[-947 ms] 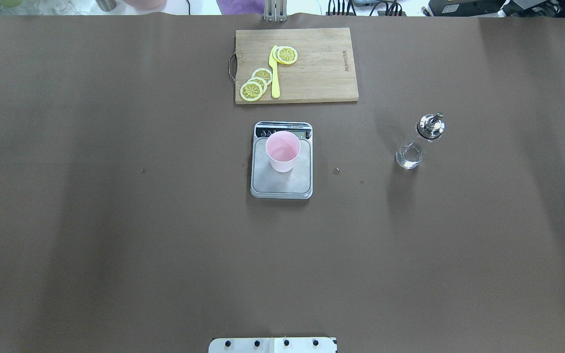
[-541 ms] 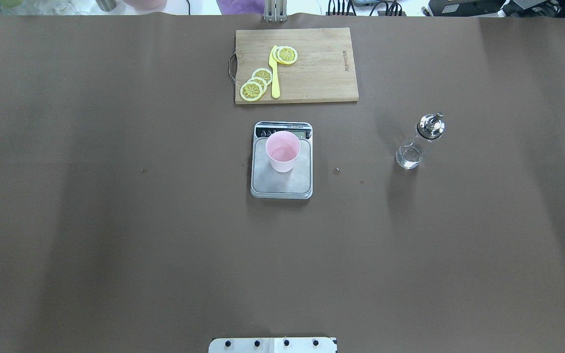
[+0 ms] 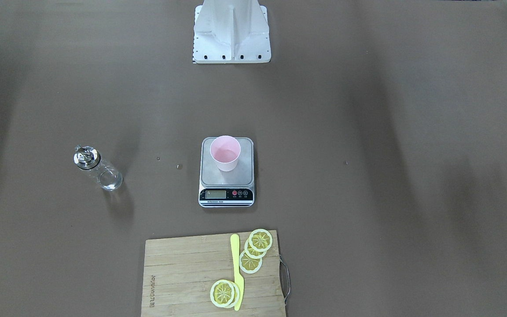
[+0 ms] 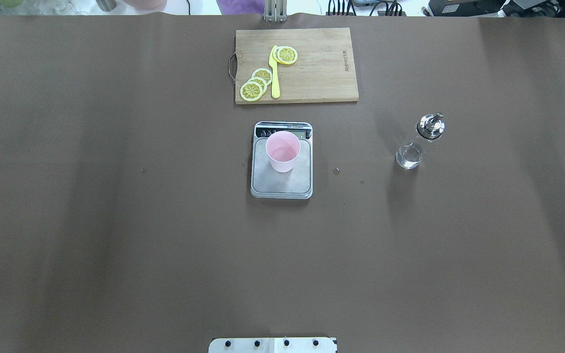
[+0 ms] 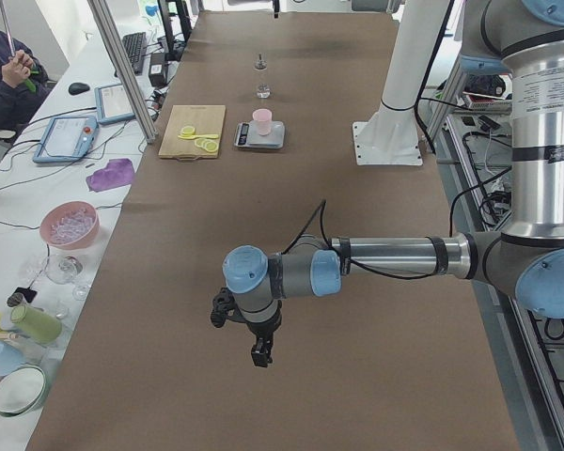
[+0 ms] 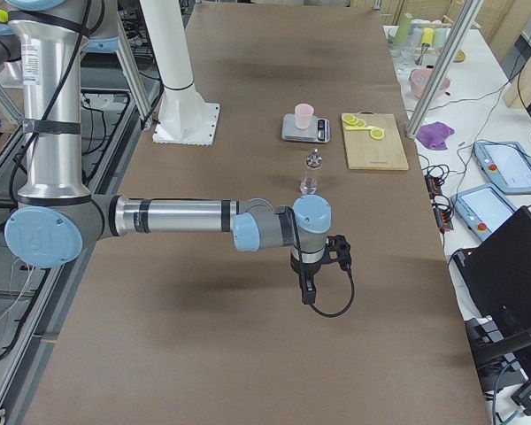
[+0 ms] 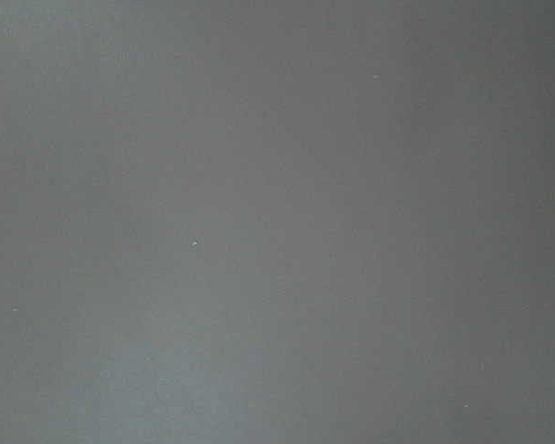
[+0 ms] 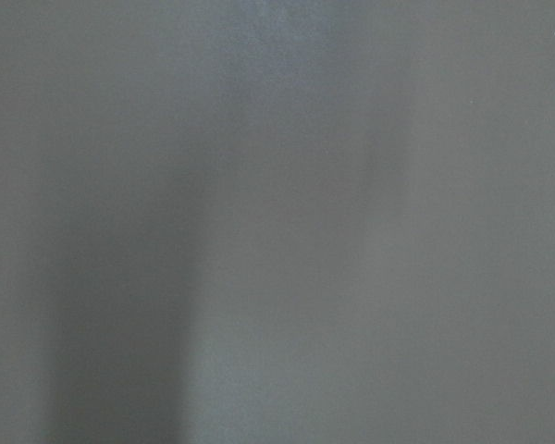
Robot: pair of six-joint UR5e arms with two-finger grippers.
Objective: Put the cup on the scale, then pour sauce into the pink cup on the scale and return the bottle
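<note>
The pale pink cup stands upright on the steel platform of the scale, mid-table. The clear glass bottle with its metal spout stands upright on the brown cover, well apart from the scale on the robot's right, with a little clear sauce at its bottom. Neither gripper shows in the overhead or front views. My left gripper hangs over the table's left end and my right gripper over the right end, near the bottle. I cannot tell whether either is open or shut. Both wrist views show only bare brown cover.
A wooden cutting board with lemon slices and a yellow knife lies beyond the scale. The robot's white pedestal stands at the near edge. Bowls and cups and a seated person are beside the table.
</note>
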